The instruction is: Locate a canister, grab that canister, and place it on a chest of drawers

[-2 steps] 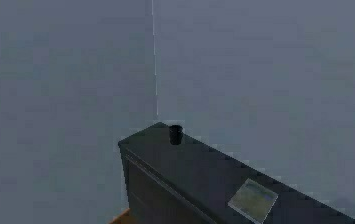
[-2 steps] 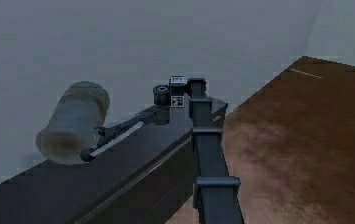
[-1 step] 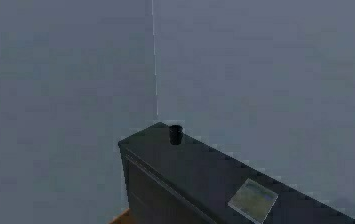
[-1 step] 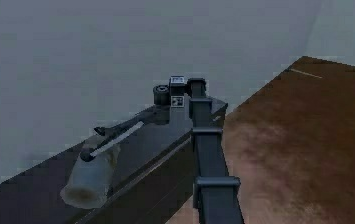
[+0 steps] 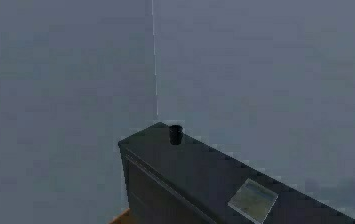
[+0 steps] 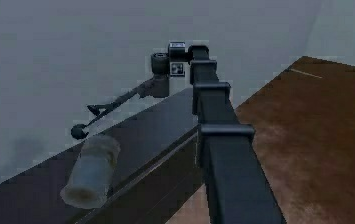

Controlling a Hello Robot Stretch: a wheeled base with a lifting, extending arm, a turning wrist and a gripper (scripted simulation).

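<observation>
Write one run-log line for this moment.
arm extended | gripper by pale canister, hold unclear | canister tilted, at chest of drawers | chest top: small dark cylinder, flat pale sheet

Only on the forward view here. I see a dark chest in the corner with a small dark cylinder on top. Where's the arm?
Observer: In the arm side view the arm rises past the chest, and the gripper points along its dark top.
Operator: Any canister near it?
Observer: A pale grey cylinder, tilted, shows just below the gripper's far end, at the top's near edge. I cannot tell whether the gripper holds it, since the chest lies right behind it.
</observation>
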